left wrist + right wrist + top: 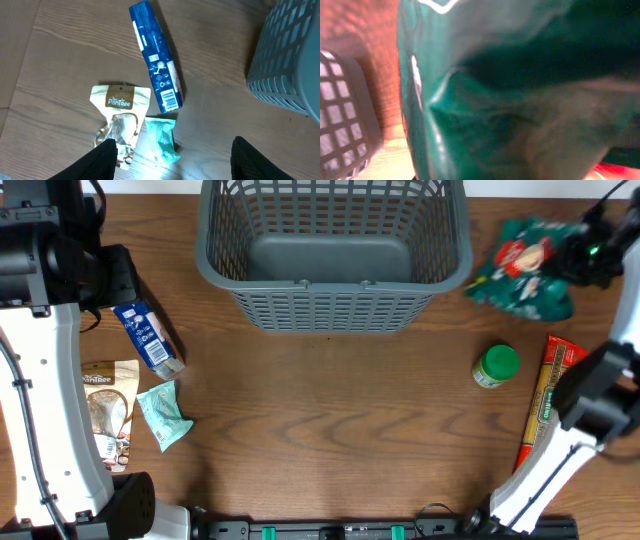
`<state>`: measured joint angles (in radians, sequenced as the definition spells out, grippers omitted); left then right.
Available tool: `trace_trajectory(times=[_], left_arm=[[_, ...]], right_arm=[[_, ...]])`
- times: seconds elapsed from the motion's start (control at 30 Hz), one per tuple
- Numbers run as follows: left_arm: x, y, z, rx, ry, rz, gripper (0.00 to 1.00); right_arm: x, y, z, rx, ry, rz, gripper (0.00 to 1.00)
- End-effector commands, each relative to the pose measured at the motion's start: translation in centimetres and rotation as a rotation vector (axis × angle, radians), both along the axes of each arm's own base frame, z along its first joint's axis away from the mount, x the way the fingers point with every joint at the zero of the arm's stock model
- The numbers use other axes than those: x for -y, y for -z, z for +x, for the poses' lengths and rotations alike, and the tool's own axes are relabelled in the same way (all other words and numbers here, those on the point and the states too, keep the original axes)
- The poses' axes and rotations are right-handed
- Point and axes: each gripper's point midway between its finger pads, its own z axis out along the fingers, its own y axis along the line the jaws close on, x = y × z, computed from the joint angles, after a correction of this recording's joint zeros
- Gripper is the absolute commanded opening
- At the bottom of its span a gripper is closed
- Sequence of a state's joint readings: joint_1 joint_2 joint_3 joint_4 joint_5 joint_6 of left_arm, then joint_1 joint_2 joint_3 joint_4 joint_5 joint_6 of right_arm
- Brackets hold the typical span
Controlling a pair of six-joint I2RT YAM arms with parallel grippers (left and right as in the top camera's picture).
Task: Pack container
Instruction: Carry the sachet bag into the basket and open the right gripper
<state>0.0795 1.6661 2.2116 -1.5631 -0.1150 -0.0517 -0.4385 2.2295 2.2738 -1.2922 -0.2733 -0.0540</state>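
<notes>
Right gripper (578,252) holds one green bag (522,275) beside one container (335,284).

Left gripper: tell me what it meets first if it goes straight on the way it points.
Probably the small teal packet, lying ahead of the open left gripper; depth is unclear, so it may touch the bare table beside it instead.

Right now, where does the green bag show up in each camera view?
Overhead: the green bag lies at upper right, just right of the container.
Left wrist: not in it; only the container's corner shows at the right edge.
Right wrist: the bag fills most of the picture, blurred and very close.
Shared landmark: the container's grey lattice, also at lower left of the right wrist view.
</notes>
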Motion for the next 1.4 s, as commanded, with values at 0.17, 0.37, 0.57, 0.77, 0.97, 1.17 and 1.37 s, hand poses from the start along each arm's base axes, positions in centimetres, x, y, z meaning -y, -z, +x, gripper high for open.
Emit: trace_trajectory(times=[0.17, 0.37, 0.57, 0.77, 0.97, 1.17, 1.37], left_arm=[[0.0, -0.5, -0.4, 0.013, 0.008, 0.004, 0.58], [0.0, -0.4, -0.4, 0.011, 0.008, 0.004, 0.58], [0.0, -0.4, -0.5, 0.010, 0.007, 0.002, 0.58], [0.0, -0.4, -0.5, 0.010, 0.004, 0.000, 0.58], [0.1, -0.3, -0.6, 0.002, 0.004, 0.000, 0.58], [0.6, -0.2, -0.7, -0.001, 0.018, -0.027, 0.58], [0.5, -0.3, -0.5, 0.009, 0.019, -0.026, 0.58]], right_arm=[[-2.8, -18.3, -4.2, 0.345, 0.096, -0.217, 0.01], [-10.1, -30.4, -6.5, 0.725, -0.096, -0.334, 0.01], [-21.9, -37.2, -8.1, 1.049, -0.582, -0.474, 0.01], [-30.9, -31.7, -5.8, 0.990, -0.931, -0.431, 0.01], [-36.0, -23.8, -1.7, 0.845, -1.097, -0.408, 0.01], [-37.5, -18.6, 1.0, 0.745, -1.132, -0.374, 0.01], [-38.1, -12.3, 2.8, 0.603, -1.164, -0.332, 0.02]])
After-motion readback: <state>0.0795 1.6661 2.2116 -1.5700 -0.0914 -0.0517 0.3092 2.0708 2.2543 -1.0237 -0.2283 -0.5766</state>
